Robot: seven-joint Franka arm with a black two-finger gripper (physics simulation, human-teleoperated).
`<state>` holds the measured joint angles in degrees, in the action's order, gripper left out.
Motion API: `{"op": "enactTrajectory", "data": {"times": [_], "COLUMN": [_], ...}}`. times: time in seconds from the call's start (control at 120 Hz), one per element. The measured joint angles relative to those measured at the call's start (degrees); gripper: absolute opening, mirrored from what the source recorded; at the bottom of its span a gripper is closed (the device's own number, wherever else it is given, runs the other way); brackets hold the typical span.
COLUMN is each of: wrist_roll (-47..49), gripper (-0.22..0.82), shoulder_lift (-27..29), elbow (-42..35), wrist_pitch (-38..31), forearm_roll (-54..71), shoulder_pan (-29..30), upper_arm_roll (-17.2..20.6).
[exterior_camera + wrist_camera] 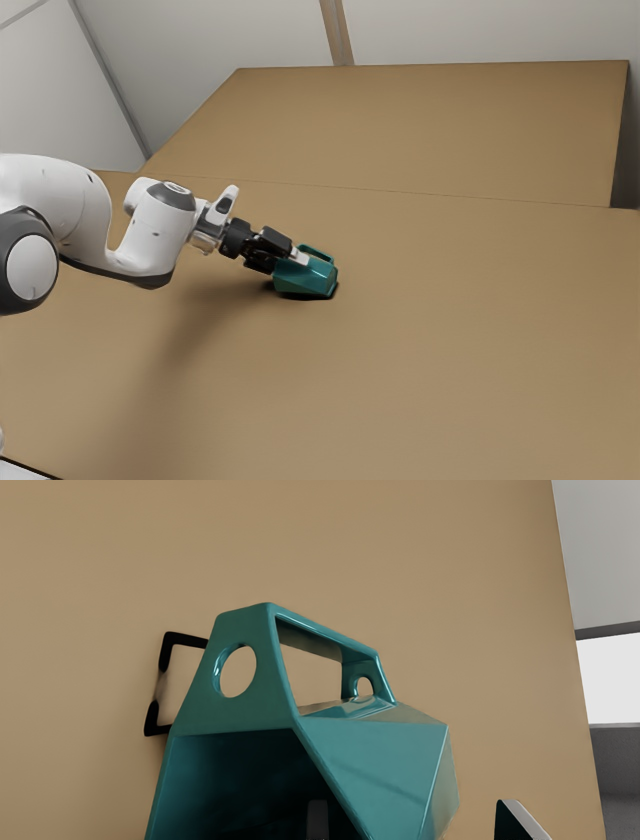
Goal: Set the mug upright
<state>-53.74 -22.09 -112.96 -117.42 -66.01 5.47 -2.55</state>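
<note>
The teal faceted mug (308, 280) lies on its side on the table, its handle (318, 251) upward and its base toward the exterior view's right. At its mouth is my gripper (299, 258), reaching in from the exterior view's left. In the wrist view the mug (380, 760) has its dark mouth toward my hand. The gripper (418, 820) stands open there: one finger (317, 817) is inside the mouth, the other (522, 822) outside past the faceted side, with a visible gap. The mug's lower part is cut off in that view.
Bare brown tabletop (450, 330) surrounds the mug. A raised brown panel (430, 130) stands behind, with pale walls (480, 30) beyond. Dark angular marks, perhaps shadow, lie beside the mug in the wrist view.
</note>
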Motion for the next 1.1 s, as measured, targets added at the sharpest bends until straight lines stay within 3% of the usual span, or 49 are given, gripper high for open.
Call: {"op": "enactTrajectory", "data": {"times": [0.275,0.625,0.858,1.1], "wrist_roll": [0.1,0.3,0.5,3.6], "gripper": [0.05,-0.13,-0.14,-0.15], "shoulder_lift": [0.2,2.0,5.2,11.6], "elbow": [0.0,0.1,0.1,0.0], "wrist_pitch": [0.0,-0.2,-0.2,-0.1], "forearm_roll": [0.0,0.3,2.1,18.1], "shoulder_pan": [-0.1,-0.7,-1.8,-2.1], "upper_arm_roll": [0.1,0.3,0.2,0.1]}}
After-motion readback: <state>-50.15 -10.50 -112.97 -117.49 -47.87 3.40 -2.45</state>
